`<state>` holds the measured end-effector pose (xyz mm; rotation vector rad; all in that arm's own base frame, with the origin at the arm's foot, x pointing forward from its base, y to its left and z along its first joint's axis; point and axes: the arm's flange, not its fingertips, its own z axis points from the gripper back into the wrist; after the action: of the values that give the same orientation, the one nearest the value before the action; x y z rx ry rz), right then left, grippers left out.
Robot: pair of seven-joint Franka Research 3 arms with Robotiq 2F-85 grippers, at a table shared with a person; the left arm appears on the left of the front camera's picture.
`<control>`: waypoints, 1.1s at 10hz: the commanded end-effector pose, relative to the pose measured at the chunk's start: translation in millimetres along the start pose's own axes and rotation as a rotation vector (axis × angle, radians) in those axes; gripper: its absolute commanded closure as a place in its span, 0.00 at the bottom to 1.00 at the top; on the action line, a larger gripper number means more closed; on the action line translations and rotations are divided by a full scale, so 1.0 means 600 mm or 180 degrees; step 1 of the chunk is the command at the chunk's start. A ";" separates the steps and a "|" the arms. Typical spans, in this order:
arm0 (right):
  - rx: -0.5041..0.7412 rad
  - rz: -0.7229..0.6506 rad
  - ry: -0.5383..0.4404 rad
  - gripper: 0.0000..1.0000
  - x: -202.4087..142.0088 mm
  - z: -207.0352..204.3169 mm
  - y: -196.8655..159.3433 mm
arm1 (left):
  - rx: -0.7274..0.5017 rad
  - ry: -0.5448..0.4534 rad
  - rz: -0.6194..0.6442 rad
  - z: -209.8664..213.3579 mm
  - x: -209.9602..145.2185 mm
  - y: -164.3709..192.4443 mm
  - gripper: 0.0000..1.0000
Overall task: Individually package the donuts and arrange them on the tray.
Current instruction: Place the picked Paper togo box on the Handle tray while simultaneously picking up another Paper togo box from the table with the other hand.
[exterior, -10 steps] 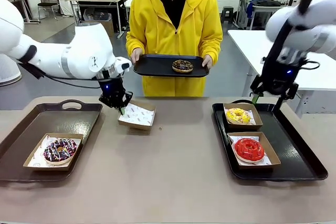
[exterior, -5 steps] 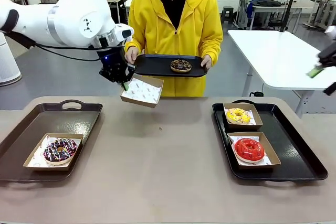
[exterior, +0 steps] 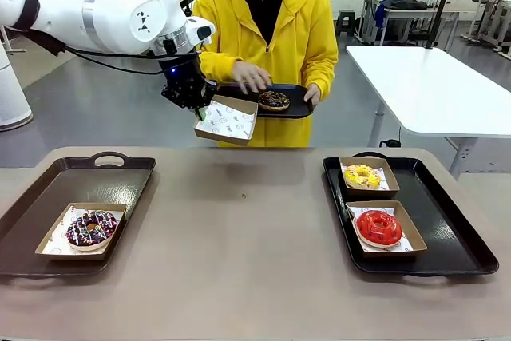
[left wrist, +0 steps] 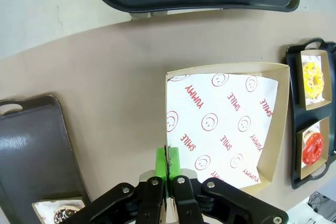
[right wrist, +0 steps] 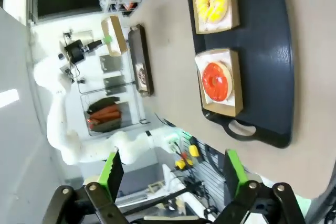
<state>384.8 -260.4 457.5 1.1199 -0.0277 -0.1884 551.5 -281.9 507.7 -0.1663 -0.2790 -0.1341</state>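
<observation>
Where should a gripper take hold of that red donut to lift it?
Probably from straight above, one finger in the hole and one outside the ring. The red donut lies flat in its box, whose low walls block a sideways approach, leaving only the top open.

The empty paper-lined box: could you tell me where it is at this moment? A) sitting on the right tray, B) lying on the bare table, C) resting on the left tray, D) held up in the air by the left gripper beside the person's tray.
D: the left gripper is shut on the rim of the empty box, holding it above the table next to the person's tray.
</observation>
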 end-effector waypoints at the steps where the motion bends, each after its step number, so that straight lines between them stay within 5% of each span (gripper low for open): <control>1: 0.0226 -0.0097 0.0033 0.00 0.053 -0.007 -0.043 | -0.0013 0.0000 -0.0038 0.004 -0.008 0.007 1.00; 4: 0.0316 -0.0284 0.0034 0.00 0.074 -0.026 -0.111 | -0.0013 0.0000 -0.0038 0.004 -0.008 0.007 1.00; 11: 0.0215 -0.0325 0.0018 0.00 0.056 -0.030 -0.097 | -0.0013 0.0000 -0.0038 0.004 -0.008 0.007 1.00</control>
<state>415.5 -276.8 394.5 1.1932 0.0208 -0.2746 552.1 -282.0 508.1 -0.1648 -0.2802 -0.1349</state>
